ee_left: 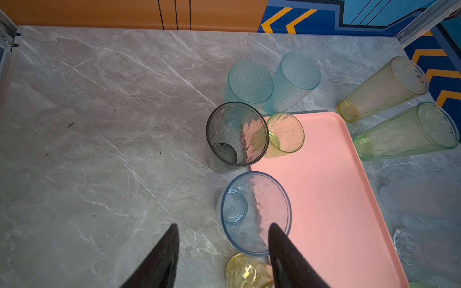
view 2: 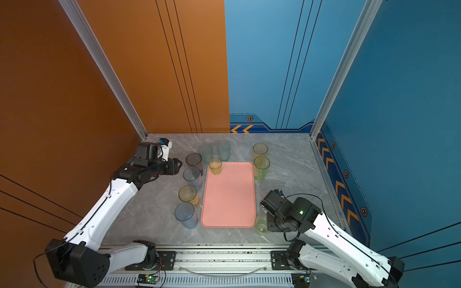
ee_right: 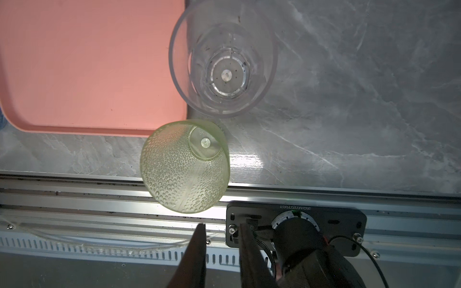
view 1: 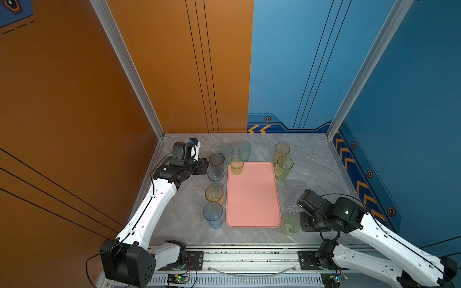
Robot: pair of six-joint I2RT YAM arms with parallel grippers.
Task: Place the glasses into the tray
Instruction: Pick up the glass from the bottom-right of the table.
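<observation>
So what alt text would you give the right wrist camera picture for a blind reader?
Looking down: a dimpled green tumbler stands upright on the grey marble table just off a corner of the pink tray, with a clear tumbler beside the tray's edge. The right gripper is narrowly parted, holding nothing.

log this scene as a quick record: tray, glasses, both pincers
tray: pink, central
in tray: one short yellow-green glass, at a far corner
outside tray: the other eleven, on the table around it
left pincer: open, empty, near the pale blue glass
right pincer: narrowly open, empty, near the dimpled green glass
</observation>
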